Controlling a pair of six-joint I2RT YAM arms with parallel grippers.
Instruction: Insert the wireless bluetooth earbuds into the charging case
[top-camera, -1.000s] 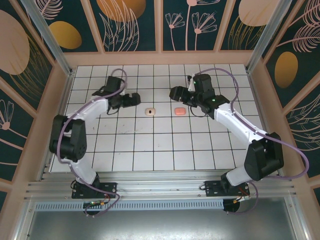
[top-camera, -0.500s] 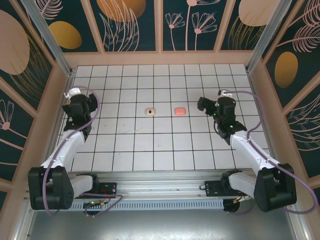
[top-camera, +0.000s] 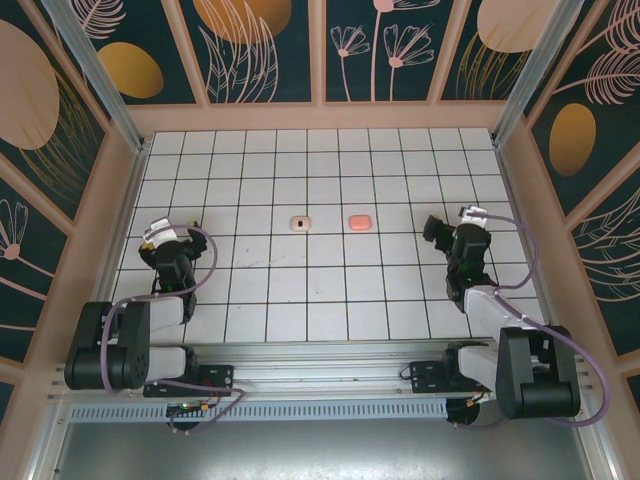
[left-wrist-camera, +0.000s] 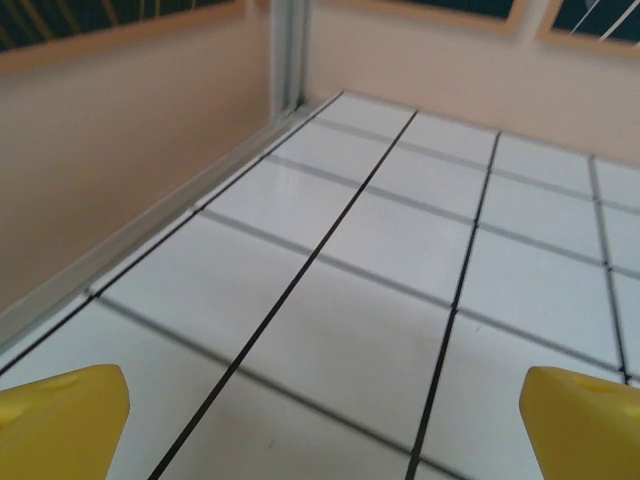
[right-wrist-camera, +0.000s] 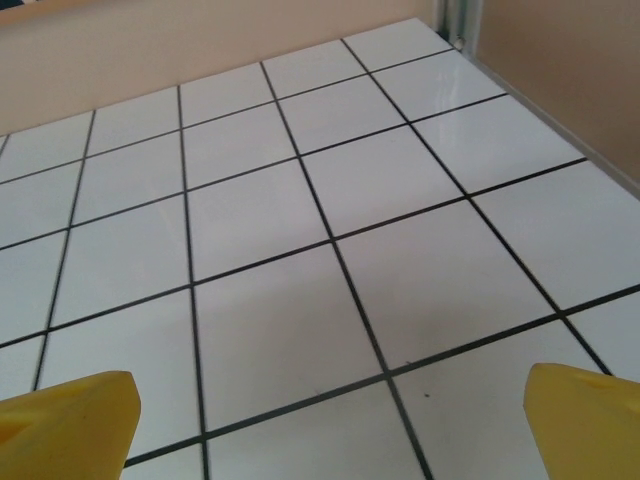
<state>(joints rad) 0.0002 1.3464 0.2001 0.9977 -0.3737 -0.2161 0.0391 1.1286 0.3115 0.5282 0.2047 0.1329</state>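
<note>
Plainly, the cream case (top-camera: 299, 221) lies at 3 o'clock from the left gripper (left-wrist-camera: 320, 415), and the pink case (top-camera: 360, 221) at 9 o'clock from the nearer right gripper (right-wrist-camera: 330, 415). Both grippers gape wide, empty. The earbuds are too small to tell.

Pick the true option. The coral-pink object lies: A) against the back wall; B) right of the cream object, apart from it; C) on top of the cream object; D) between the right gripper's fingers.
B: the coral-pink object lies on the tiles right of the cream object, with bare tile between them.
</note>
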